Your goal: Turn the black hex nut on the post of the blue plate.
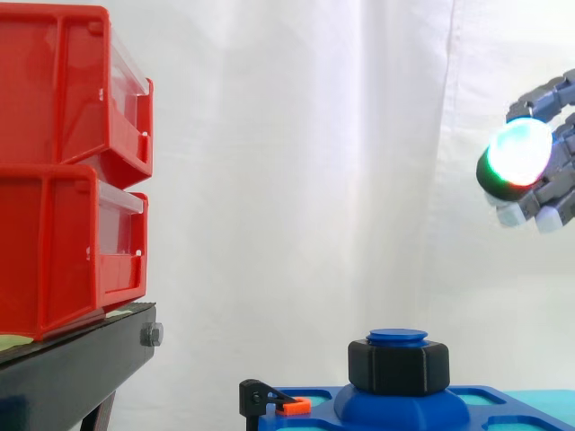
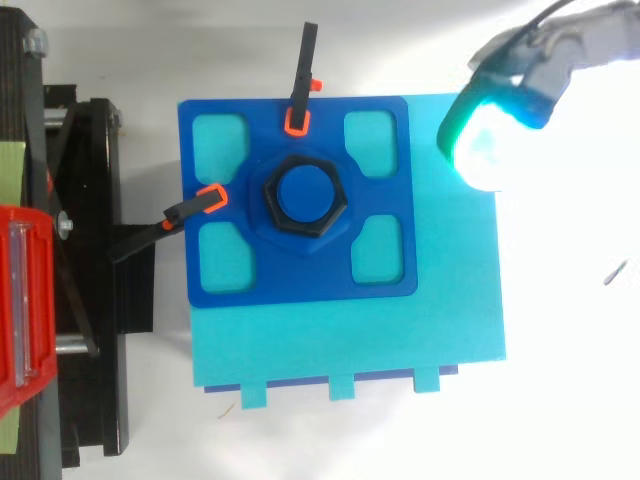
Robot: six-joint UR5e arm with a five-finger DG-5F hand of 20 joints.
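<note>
At the centre of the top view, the black hex nut sits around the blue post that rises from the blue plate. Two black clamps with orange tips bite the plate's upper and left sides, presumably so it cannot spin with the nut. In the upper right the hand hangs well apart from the nut, above it; it is mostly open.
</note>
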